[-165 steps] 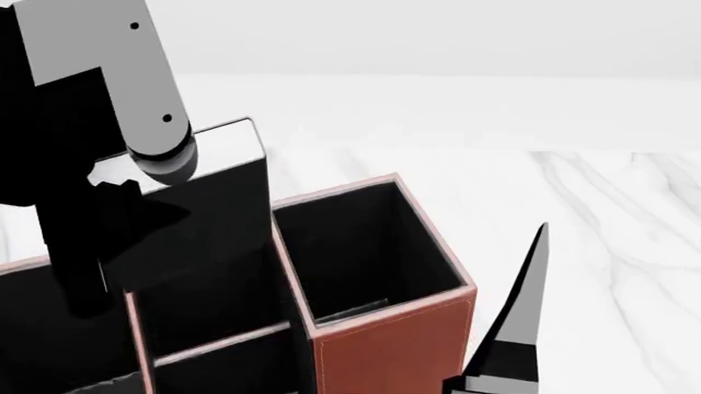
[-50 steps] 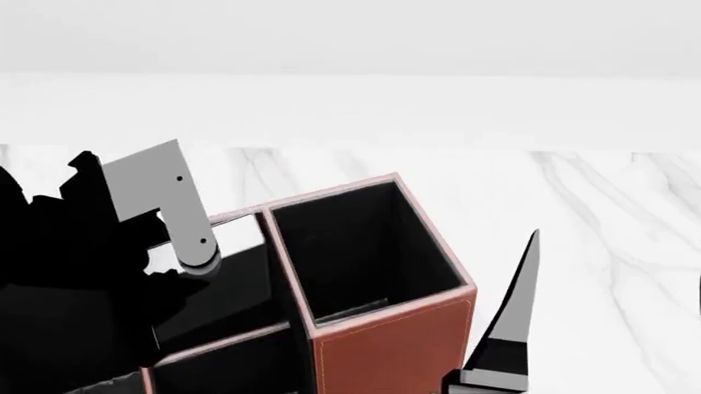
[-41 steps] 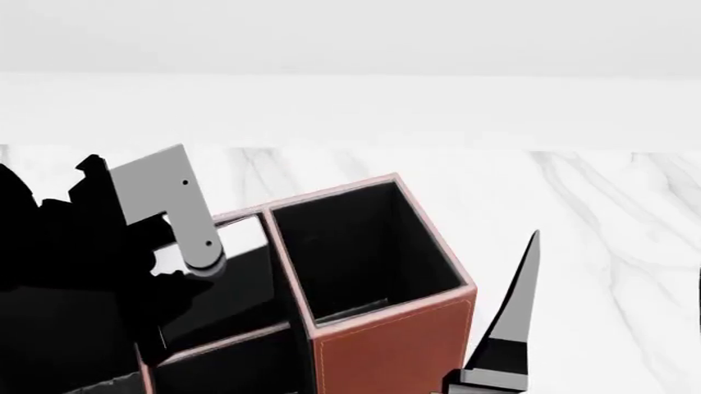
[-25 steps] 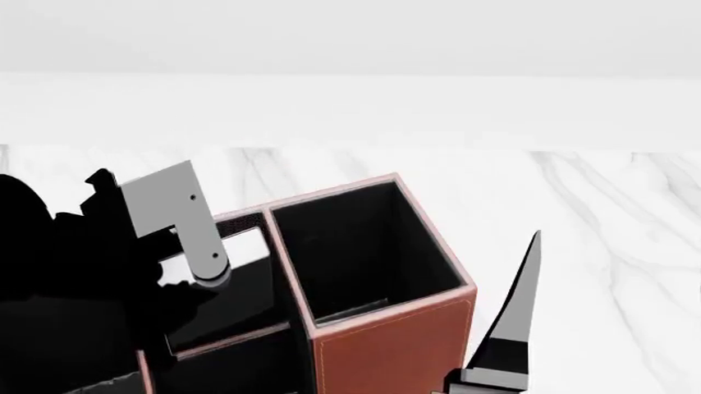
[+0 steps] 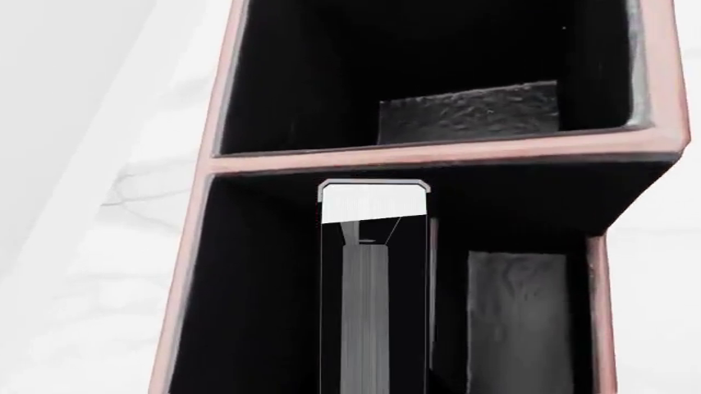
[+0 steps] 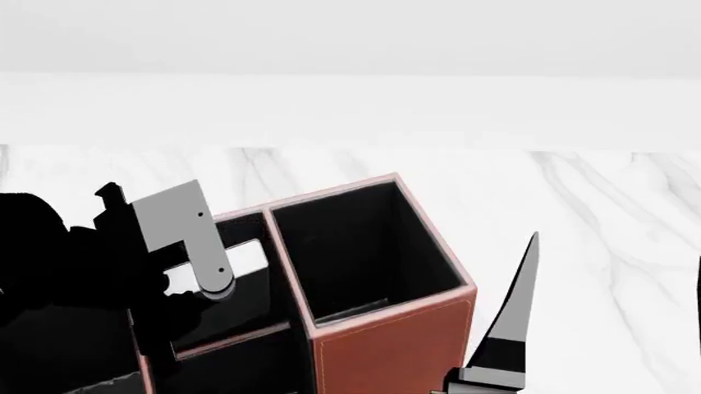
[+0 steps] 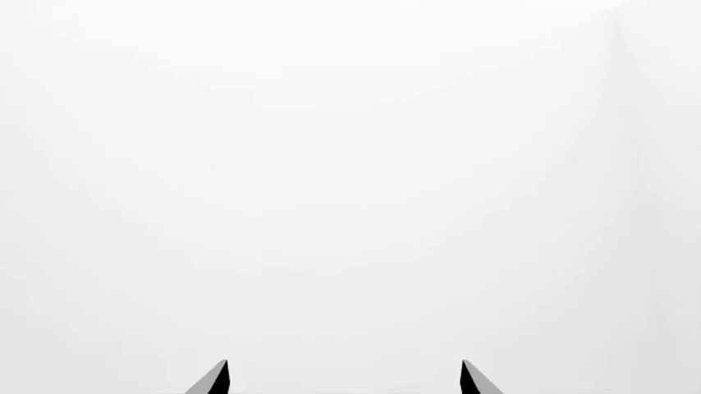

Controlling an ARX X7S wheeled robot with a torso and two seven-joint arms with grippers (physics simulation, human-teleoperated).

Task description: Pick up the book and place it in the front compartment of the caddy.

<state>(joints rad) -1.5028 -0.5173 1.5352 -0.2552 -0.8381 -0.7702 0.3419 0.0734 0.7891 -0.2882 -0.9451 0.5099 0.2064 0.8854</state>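
Vs 3.3 s ago: the left gripper has dropped from the upper left of the head frame to mid-left, and the book has gone down with it. Then the book's white strip stood well above the caddy rim; now it sits at about rim level, most of the black cover below the stitched edge. Over the last second the gripper's grey link slid slightly right and down. The tall right compartment and the right gripper are unchanged.

Book position: in the head view it stands in the compartment left of the tall corner one, tilted, top edge leaning toward the far rim. In the left wrist view the book runs up the frame centre inside a caddy compartment, its white strip just short of the divider wall and apparently apart from it. A patch of grainy floor shows to its right, and a second compartment lies beyond the divider.

Book vs jaws: the book lies dead centre on the left wrist camera's axis, in line with the left gripper. The left jaws are not visible in either view, hidden by the arm's black body in the head view, so grip state cannot be told.

Right jaws: spread wide, two tips at the bottom of the right wrist frame, nothing between them. In the head view it sits at lower right, over the marble table, beside the caddy and apart from it.
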